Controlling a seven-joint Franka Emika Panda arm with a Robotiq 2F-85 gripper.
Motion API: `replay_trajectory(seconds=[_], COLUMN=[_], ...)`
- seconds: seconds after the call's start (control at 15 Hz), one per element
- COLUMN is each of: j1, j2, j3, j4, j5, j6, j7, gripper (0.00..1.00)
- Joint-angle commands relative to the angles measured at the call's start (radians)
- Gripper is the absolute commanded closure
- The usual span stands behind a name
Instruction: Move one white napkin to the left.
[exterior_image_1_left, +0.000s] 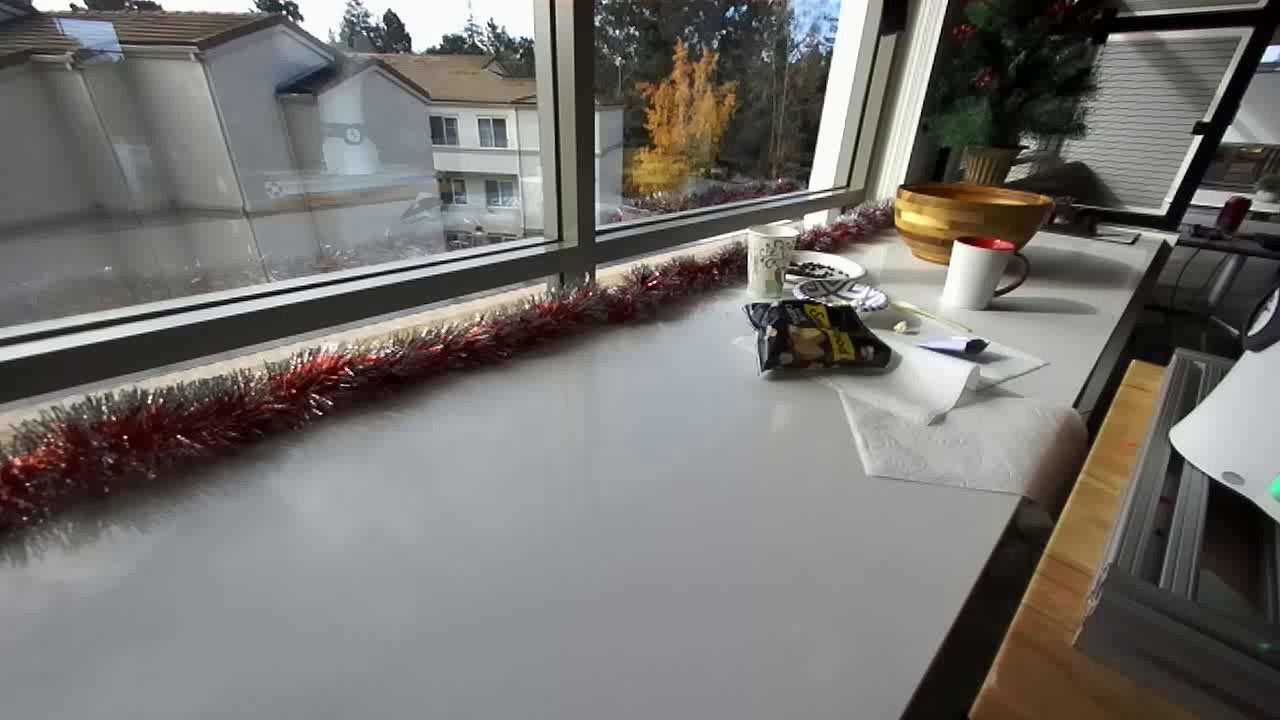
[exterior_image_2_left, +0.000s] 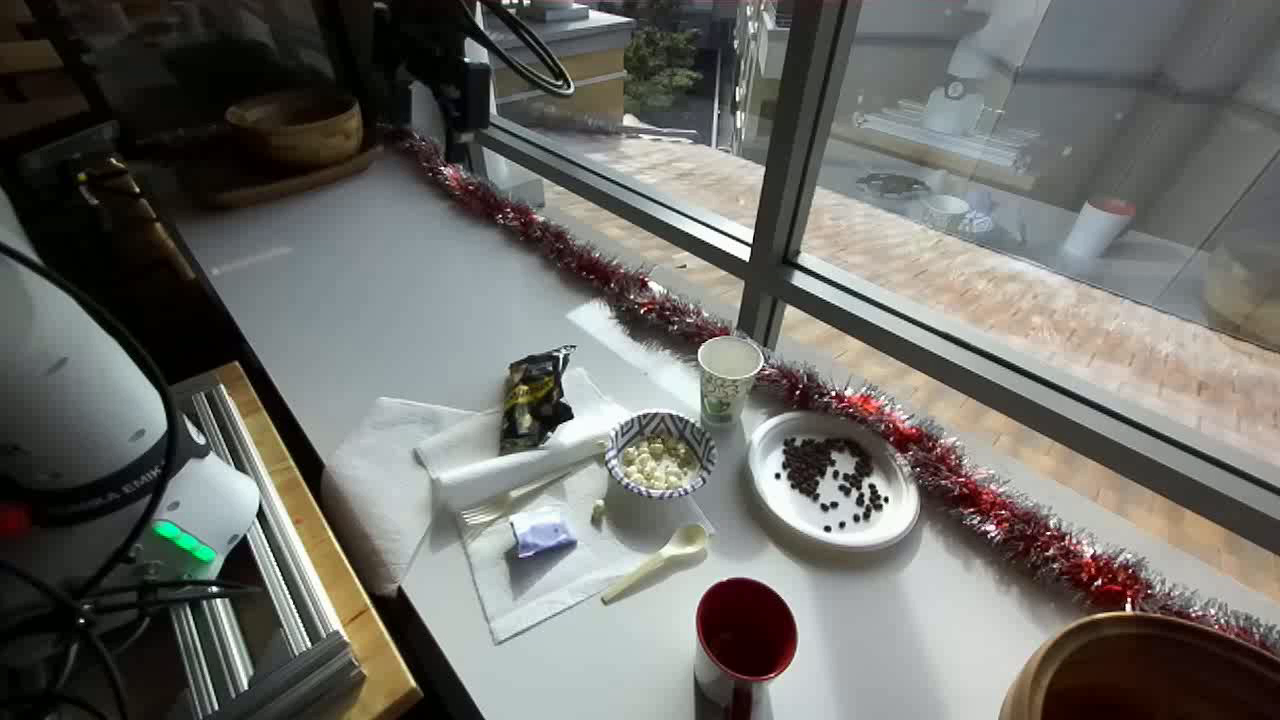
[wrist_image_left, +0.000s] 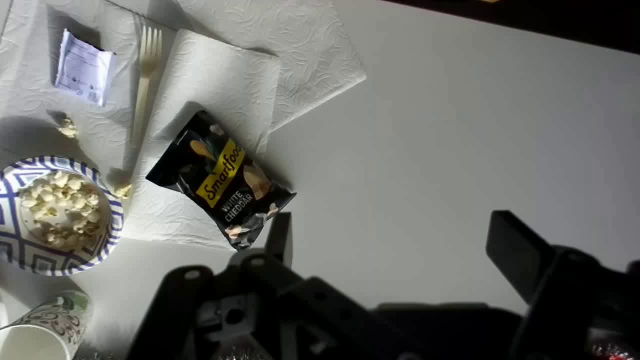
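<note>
Several white napkins overlap on the table. A flat textured napkin (wrist_image_left: 312, 47) lies at the top of the wrist view; in both exterior views it (exterior_image_1_left: 945, 445) (exterior_image_2_left: 370, 490) hangs over the table's edge. A folded napkin (wrist_image_left: 220, 75) lies beside it, partly under a black Smartfood bag (wrist_image_left: 225, 180). Another flat napkin (wrist_image_left: 30, 90) lies at the left of the wrist view, under a fork (wrist_image_left: 145, 70) and a small packet (wrist_image_left: 84, 70). My gripper (wrist_image_left: 390, 230) is open, with nothing between its fingers. Its left fingertip lines up with the bag's corner in the wrist view, but is high above the table.
A popcorn bowl (exterior_image_2_left: 660, 455), a paper cup (exterior_image_2_left: 728, 375), a plate of dark beans (exterior_image_2_left: 770, 515), a spoon (exterior_image_2_left: 655, 565) and a mug (exterior_image_2_left: 715, 660) stand around the napkins. Red tinsel (exterior_image_1_left: 300, 390) runs along the window. Wooden bowls (exterior_image_1_left: 930, 220) (exterior_image_2_left: 290, 130) stand at both ends.
</note>
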Motion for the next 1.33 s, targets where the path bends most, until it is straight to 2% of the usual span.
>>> replay_trajectory(seconds=[0.0, 0.27, 0.73, 0.8, 0.87, 0.93, 1.13, 1.27], j1=[-0.021, -0.021, -0.021, -0.023, -0.026, -0.034, -0.04, -0.041], j2=[0.001, 0.001, 0.068, 0.085, 0.105, 0.122, 0.189, 0.23], j3=[0.018, 0.018, 0.085, 0.097, 0.102, 0.114, 0.118, 0.114], j4=[0.002, 0.002, -0.191, -0.219, -0.253, -0.28, -0.345, -0.374], j5=[0.006, 0.006, 0.009, 0.007, 0.012, -0.008, -0.003, 0.003], j6=[-0.003, -0.002, 0.312, 0.355, 0.409, 0.453, 0.549, 0.596], j7=[-0.006, -0.006, 0.129, 0.161, 0.185, 0.227, 0.3, 0.324], gripper=[0.0, 0.0, 0.0, 0.25, 0.26, 0.32, 0.56, 0.68])
